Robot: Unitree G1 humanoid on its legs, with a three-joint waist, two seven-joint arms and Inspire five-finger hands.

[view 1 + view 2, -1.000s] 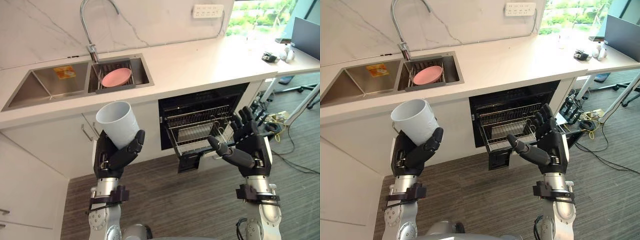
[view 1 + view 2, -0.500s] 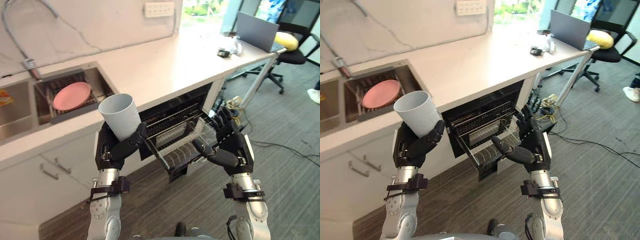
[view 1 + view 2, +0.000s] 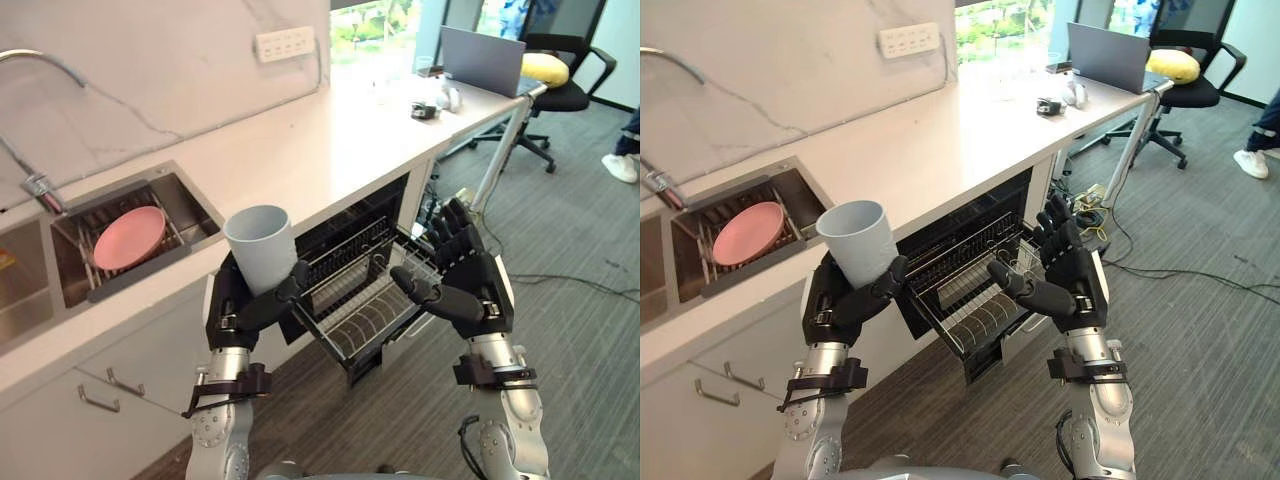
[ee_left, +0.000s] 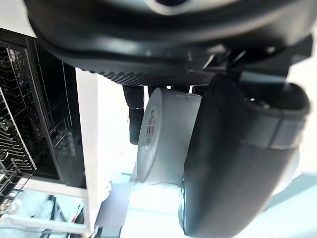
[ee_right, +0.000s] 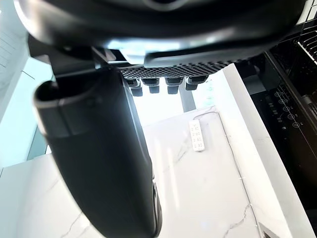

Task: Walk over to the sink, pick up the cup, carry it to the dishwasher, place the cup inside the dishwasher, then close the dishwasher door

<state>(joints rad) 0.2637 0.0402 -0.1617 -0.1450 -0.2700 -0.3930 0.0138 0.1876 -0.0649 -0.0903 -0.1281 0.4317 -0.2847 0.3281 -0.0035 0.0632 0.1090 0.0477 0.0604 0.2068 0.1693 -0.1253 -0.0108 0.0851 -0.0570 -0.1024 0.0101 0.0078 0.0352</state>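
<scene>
My left hand (image 3: 245,305) is shut on a pale grey-white cup (image 3: 261,245), held upright with its mouth up, in front of the counter and just left of the dishwasher. In the left wrist view the cup (image 4: 163,139) sits between thumb and fingers. The dishwasher (image 3: 360,235) is open under the counter, its wire rack (image 3: 365,310) pulled out toward me. My right hand (image 3: 465,285) hovers open above the rack's right side, holding nothing. The sink (image 3: 90,260) lies at the left.
A pink plate (image 3: 129,237) rests in the sink basin on a rack. A laptop (image 3: 483,62) and small items sit at the counter's far end; an office chair (image 3: 560,80) stands beyond. A person's shoe (image 3: 620,165) shows at right. Carpet floor lies open to the right.
The camera has swung right and closer to the dishwasher; the sink has slid toward the left edge. The cup stays in my left hand; the right hand remains open.
</scene>
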